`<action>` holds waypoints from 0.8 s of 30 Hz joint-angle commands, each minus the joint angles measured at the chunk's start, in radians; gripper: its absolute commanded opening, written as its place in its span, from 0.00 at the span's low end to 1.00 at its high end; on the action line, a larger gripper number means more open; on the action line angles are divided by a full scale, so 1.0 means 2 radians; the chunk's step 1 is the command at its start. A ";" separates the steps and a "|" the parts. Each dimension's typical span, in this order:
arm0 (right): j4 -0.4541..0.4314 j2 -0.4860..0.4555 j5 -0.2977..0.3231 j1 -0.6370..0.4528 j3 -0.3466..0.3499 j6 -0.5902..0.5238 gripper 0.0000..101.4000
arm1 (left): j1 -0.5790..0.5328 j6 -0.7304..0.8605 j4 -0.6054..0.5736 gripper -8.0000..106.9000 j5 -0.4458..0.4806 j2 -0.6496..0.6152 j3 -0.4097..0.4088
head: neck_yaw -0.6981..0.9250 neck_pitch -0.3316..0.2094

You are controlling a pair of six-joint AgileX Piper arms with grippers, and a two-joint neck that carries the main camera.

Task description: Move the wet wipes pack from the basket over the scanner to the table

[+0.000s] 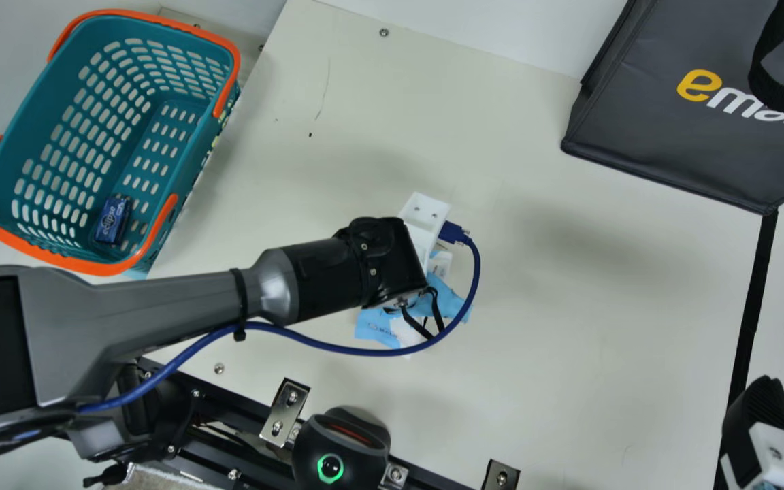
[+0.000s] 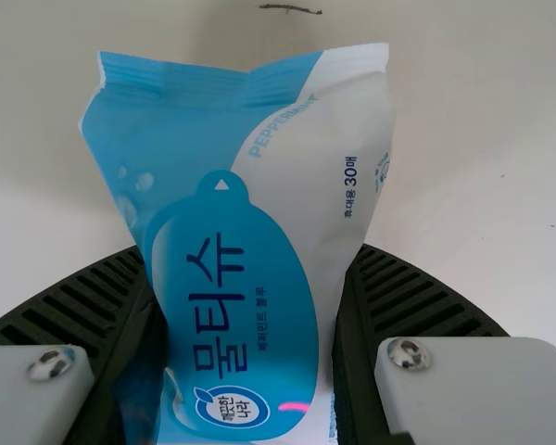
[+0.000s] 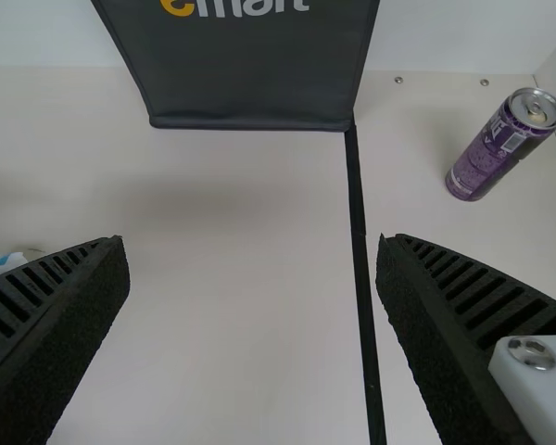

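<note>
In the main view my left gripper [image 1: 425, 316] is over the middle of the table [image 1: 569, 327], partly hidden by its own wrist. The blue and white wet wipes pack [image 1: 445, 299] shows beneath that wrist. The left wrist view has the pack [image 2: 246, 324] squeezed between both fingers of my left gripper [image 2: 250, 269]. At the main view's lower right is part of my right gripper [image 1: 763, 415]; in the right wrist view my right gripper [image 3: 252, 246] stands open with nothing held. The black scanner [image 1: 341, 449] sits at the table's near edge. The teal basket [image 1: 229, 61] is at upper left.
A small blue pack [image 1: 113, 219] lies inside the basket. The dark bag [image 1: 664, 150] stands at the main view's upper right. A purple can [image 3: 502, 145] stands beyond the black strip [image 3: 359, 241] in the right wrist view. Metal brackets [image 1: 284, 412] line the near edge.
</note>
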 commanded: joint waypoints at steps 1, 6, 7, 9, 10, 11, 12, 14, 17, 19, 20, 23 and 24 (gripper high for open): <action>0.000 0.000 0.000 0.000 0.000 0.000 0.94 | 0.000 0.002 -0.001 0.23 -0.001 0.001 0.002 | 0.001 -0.015; 0.000 0.000 0.000 0.000 0.000 0.000 0.94 | 0.000 0.003 -0.002 0.00 -0.006 0.002 0.004 | 0.001 -0.015; 0.000 0.000 0.000 0.000 0.000 0.000 0.94 | 0.000 0.004 -0.002 0.00 -0.006 0.002 0.004 | 0.001 -0.015; 0.000 0.000 0.000 0.000 0.000 0.000 0.94 | 0.001 0.004 -0.002 0.00 -0.008 0.002 0.005 | 0.001 -0.015; 0.000 0.000 0.000 0.000 0.000 0.000 0.94 | 0.001 0.005 -0.002 0.00 -0.008 0.002 0.005 | 0.001 -0.015; 0.000 0.000 0.000 0.000 0.000 0.000 0.94 | 0.002 0.005 -0.001 0.00 -0.008 0.002 0.005 | 0.001 -0.015; 0.000 0.000 0.000 0.000 0.000 0.000 0.94 | 0.002 0.005 -0.001 0.00 -0.008 0.002 0.005 | 0.001 -0.015; 0.000 0.000 0.000 0.000 0.000 0.000 0.94 | 0.003 0.004 0.000 0.00 -0.009 0.001 0.006 | 0.001 -0.015; 0.000 0.000 0.000 0.000 0.000 0.000 0.94 | 0.004 0.003 0.004 0.00 -0.010 -0.002 0.007 | 0.001 -0.015; 0.000 0.000 0.000 0.000 0.000 0.000 0.94 | 0.004 0.002 0.006 0.00 -0.011 -0.005 0.008 | 0.001 -0.015; 0.000 0.000 0.000 0.000 0.000 0.000 0.94 | 0.005 0.002 0.008 0.00 -0.011 -0.007 0.009 | 0.001 -0.015; 0.000 0.000 0.000 0.000 0.000 0.000 0.94 | 0.005 0.001 0.015 0.00 -0.011 -0.012 0.010 | -0.011 -0.015; 0.000 0.000 0.000 0.000 0.000 0.000 0.94 | 0.005 0.000 0.017 0.00 -0.010 -0.014 0.010 | -0.022 -0.015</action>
